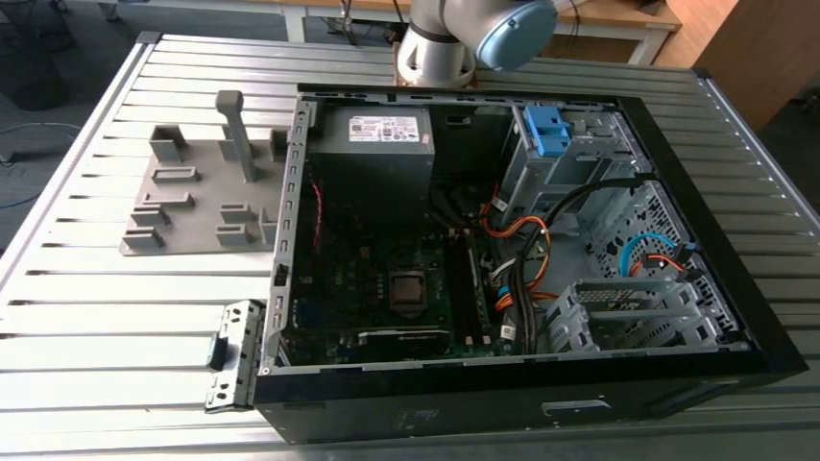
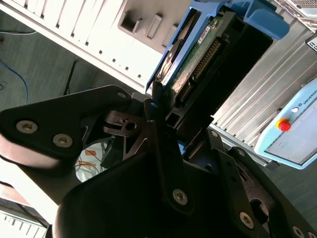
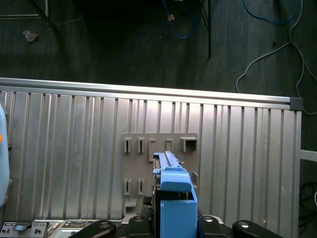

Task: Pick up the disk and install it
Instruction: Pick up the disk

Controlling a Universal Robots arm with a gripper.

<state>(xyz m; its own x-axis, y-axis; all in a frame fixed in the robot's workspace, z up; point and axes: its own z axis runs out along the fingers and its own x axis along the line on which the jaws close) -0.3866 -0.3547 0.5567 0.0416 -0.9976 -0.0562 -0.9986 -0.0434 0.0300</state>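
Right now the end effector is clamping the disk, its fingers closed tight against one end of the blue carrier frame, as the second wrist view is showing. The disk is hanging in the air off that grip, with its green circuit board and connector pins sitting exposed. In the first wrist view the disk's blue frame is riding high above the slatted counter, with the grey fixture lying below it. Over in the exterior view, the open computer case is lying on the counter just beside that fixture. My read: this one is handling as a stiff, fairly dense block, slick on its metal and touchy at the bare board and pins. The plastic frame edges are looking like the safe place to grip.
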